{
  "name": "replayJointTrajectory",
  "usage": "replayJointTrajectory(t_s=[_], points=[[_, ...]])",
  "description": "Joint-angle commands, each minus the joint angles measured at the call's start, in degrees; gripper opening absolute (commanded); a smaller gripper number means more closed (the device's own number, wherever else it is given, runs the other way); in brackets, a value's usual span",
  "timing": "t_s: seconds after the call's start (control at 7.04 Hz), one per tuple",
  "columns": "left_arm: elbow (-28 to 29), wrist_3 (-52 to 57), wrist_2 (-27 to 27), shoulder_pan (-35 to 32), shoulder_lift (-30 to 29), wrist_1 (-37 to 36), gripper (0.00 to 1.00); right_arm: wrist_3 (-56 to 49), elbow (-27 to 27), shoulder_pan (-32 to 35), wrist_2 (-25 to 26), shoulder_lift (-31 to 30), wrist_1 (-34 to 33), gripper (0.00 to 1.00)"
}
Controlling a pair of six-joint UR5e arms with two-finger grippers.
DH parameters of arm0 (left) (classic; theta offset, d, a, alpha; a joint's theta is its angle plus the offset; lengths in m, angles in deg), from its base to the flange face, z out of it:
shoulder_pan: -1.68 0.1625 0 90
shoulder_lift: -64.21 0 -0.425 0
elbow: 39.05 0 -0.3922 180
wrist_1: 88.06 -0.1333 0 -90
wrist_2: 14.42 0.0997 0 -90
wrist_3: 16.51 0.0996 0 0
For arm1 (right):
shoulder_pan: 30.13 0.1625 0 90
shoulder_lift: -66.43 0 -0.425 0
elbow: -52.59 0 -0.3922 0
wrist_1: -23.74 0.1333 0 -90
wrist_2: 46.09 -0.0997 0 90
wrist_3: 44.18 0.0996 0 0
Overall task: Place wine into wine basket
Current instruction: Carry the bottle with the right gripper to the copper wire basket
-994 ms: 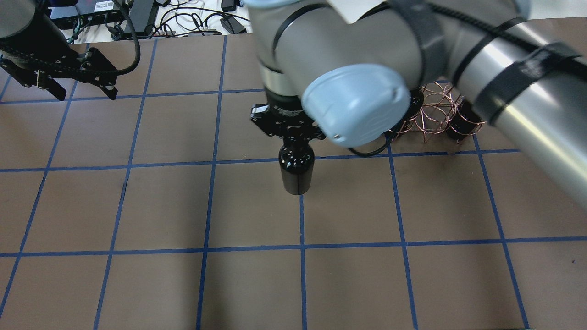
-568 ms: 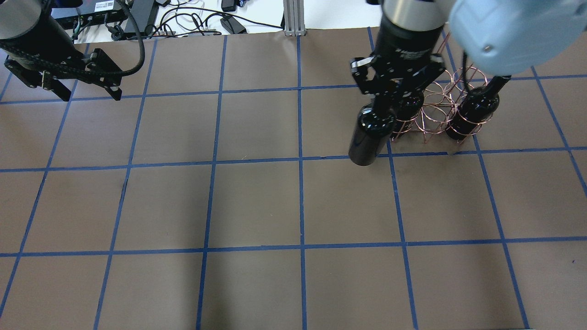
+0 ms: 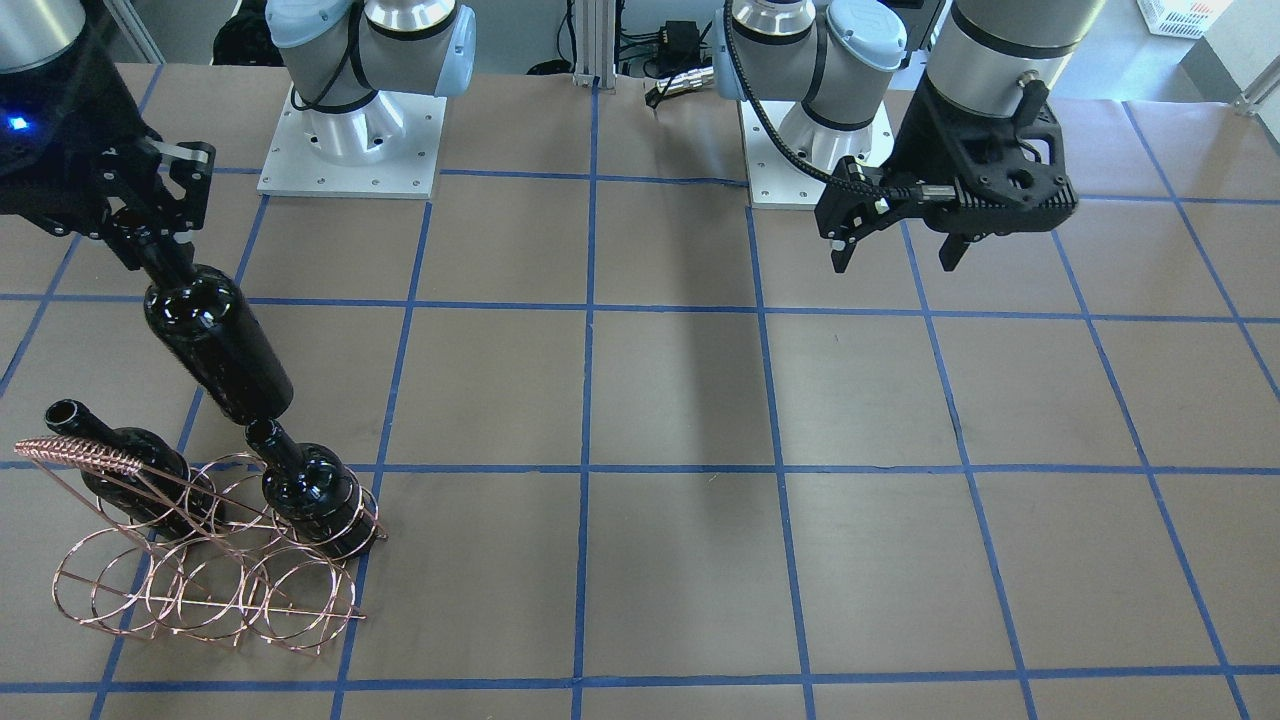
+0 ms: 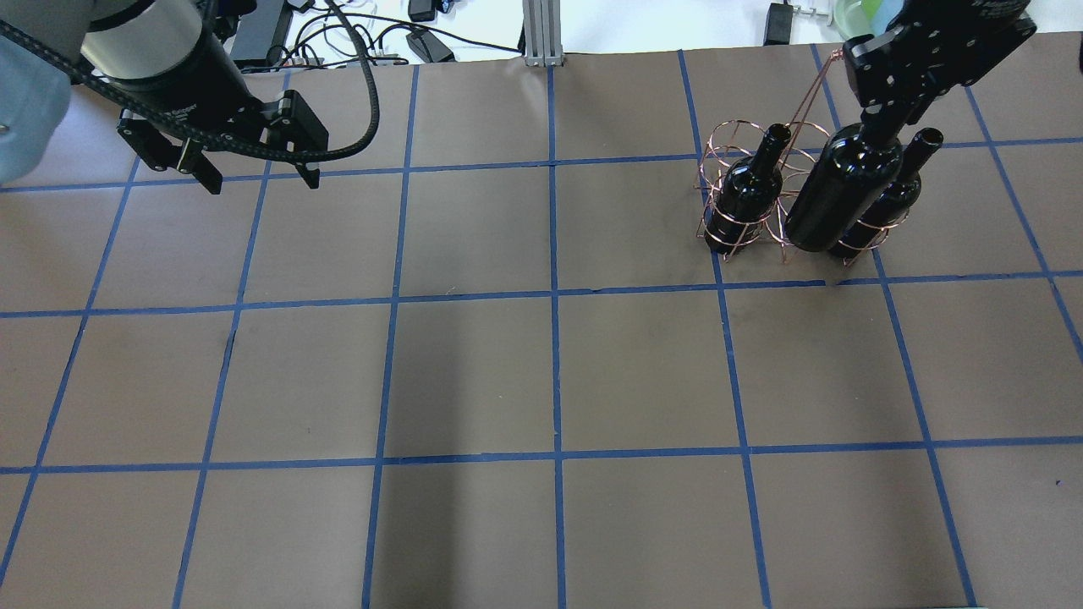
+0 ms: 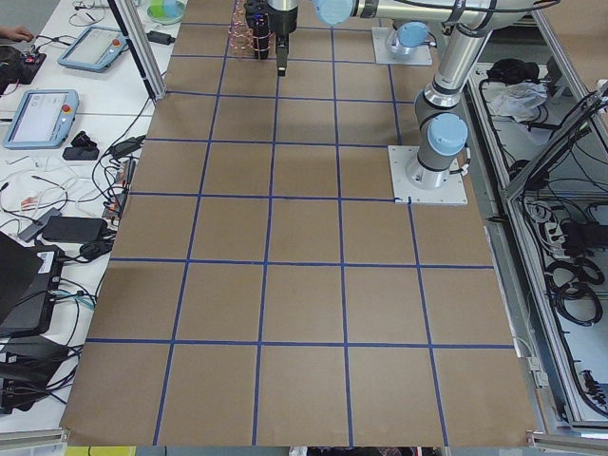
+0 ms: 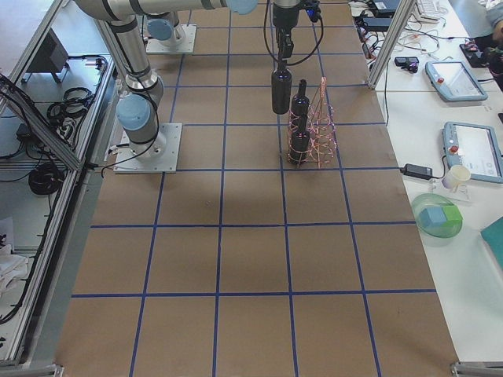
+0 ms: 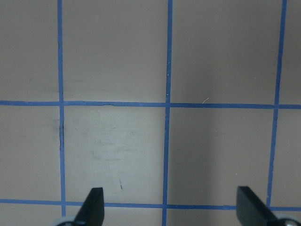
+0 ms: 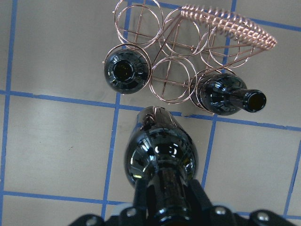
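Note:
My right gripper (image 4: 888,118) is shut on the neck of a glossy black wine bottle (image 4: 833,199) and holds it in the air, neck up. In the front view the gripper (image 3: 150,240) and bottle (image 3: 215,350) are just on the robot's side of the copper wire wine basket (image 3: 200,590). Two alike bottles (image 3: 300,490) (image 3: 130,470) stand in its outer hoops. The right wrist view shows the held bottle (image 8: 160,160) beside the empty middle hoop (image 8: 175,75), not over it. My left gripper (image 4: 258,173) is open and empty, far from the basket, above bare table (image 7: 171,209).
Cables and black devices (image 4: 355,34) lie past the table's far edge, beside an aluminium post (image 4: 539,34). The two arm bases (image 3: 350,140) (image 3: 810,130) stand on the robot's side. Blue tape lines grid the brown table.
My right arm has carried the bottle from the table's middle to the right, up to the basket. My left gripper has shifted a little to the right and stays open.

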Motion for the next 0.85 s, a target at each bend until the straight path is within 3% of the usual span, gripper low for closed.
replayJointTrajectory(t_s=[0.0, 0.43, 0.71], points=[[0.0, -0.1, 0.4, -1.1, 1.0, 1.4, 1.0, -1.3, -5.3, -0.8, -0.4, 5.0, -0.3, 0.01], [0.0, 0.0, 0.6, -1.0, 1.0, 1.8, 1.0, -3.3, -5.8, -0.8, -0.3, 8.8, -6.1, 0.01], [-0.1, 0.0, 0.5, -1.0, 0.9, 1.9, 1.0, -3.4, -5.1, -0.9, -0.2, 9.3, -6.2, 0.01]])
